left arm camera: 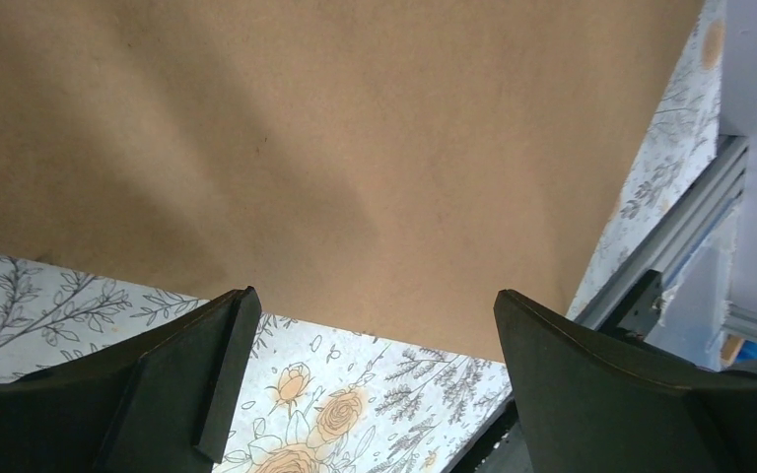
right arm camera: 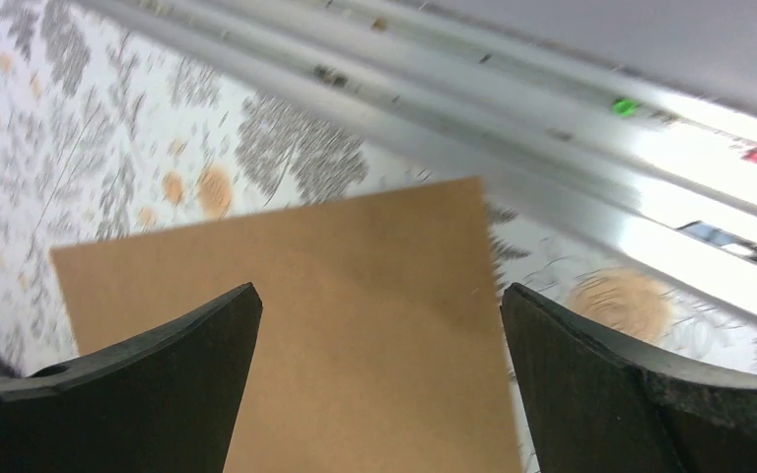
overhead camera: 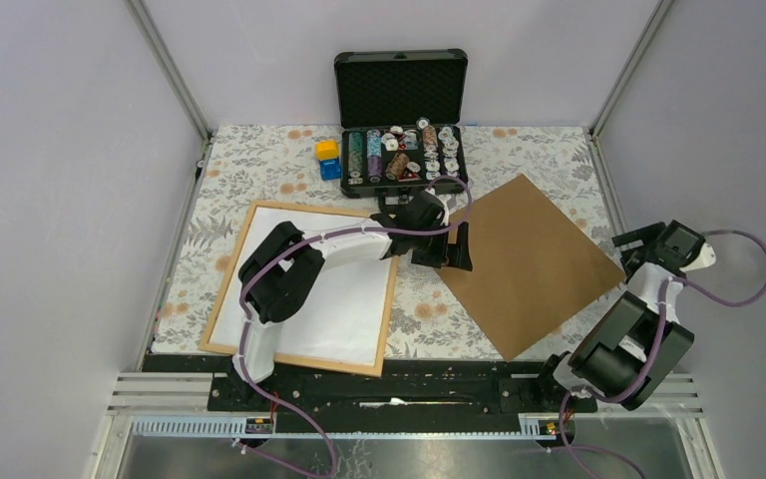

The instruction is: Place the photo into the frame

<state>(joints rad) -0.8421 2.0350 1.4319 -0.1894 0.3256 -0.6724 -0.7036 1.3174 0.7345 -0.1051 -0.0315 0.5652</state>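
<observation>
Right now your left gripper [overhead camera: 446, 257] stands wide, nothing between its fingers, stretched far out from its base over the middle of the surface [overhead camera: 279, 160]. In its wrist view the left gripper [left arm camera: 370, 305] straddles the near edge of the brown board [left arm camera: 355, 148], with the floral cloth showing below that edge; whether a fingertip touches the board cannot be told. Seen from above, the brown board [overhead camera: 529, 264] lies flat at 3 o'clock from this gripper, turned like a diamond, one corner pointing at the fingers. At 8 o'clock you have the frame [overhead camera: 222, 289], lying flat on the left half of the surface with your left arm crossing over its top right corner. A white sheet [overhead camera: 349, 309] fills the frame; you cannot tell whether it is the photo lying face down, since no printed scene shows. At 11 o'clock, at the far edge, the black case [overhead camera: 399, 90] stands with its lid up and rows of chips [overhead camera: 399, 155] inside, and a yellow and blue block [overhead camera: 328, 158] sits just beside its left wall. Your right gripper [overhead camera: 636, 239] is also wide and holds nothing, raised just past the board's 3 o'clock corner. Its wrist view is blurred, yet the right gripper [right arm camera: 379, 296] frames a corner of the board [right arm camera: 335, 256] below it, with the metal rail [right arm camera: 552, 187] beyond.
</observation>
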